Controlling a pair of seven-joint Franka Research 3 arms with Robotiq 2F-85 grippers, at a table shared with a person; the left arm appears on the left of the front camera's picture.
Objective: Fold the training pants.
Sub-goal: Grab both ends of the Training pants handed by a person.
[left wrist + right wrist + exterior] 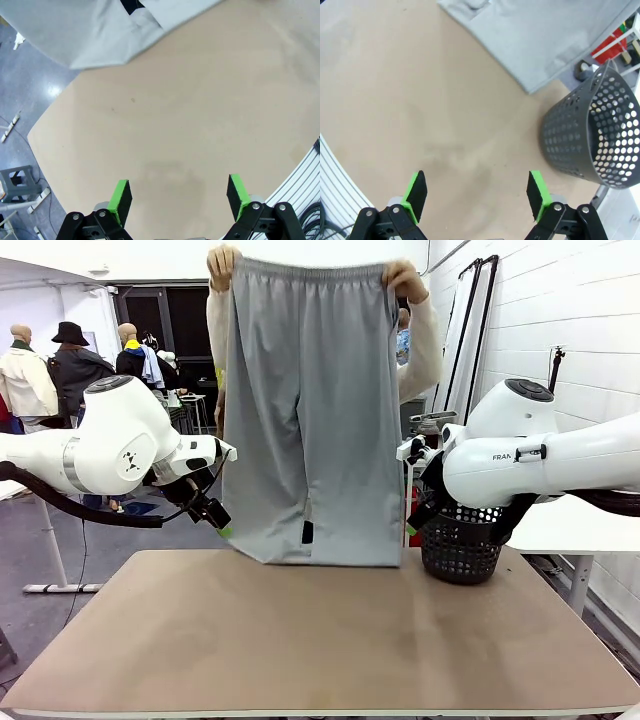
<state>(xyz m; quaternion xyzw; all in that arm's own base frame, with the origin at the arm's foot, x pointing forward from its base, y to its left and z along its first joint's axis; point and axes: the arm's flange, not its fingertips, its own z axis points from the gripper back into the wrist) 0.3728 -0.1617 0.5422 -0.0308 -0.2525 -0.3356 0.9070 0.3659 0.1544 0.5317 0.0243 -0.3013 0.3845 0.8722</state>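
Both sets of my fingers stand wide apart and hold nothing. The left fingers and the right fingers each hover over bare counter, green pads well clear of any cloth. The training pants hang over the counter's far edge, spread flat by a person with one hand at each end of the waistband. The leg hems reach down to that far edge, though I cannot tell whether they touch the counter or hang just above it.

I judge the step in hand to be taking hold of the cloth so it can be laid on the counter for the first fold. To do it well I should go for the two lower outer corners, one per side, and come in low over the counter so each pair of pads closes on both layers of jersey rather than one. The fabric looks soft and likely to sag, so both grips should close together and pull evenly, or the legs will skew. At the counter's far right corner sits a black perforated basket, just beside the right hem. My right arm should pass on the counter-middle side of it.
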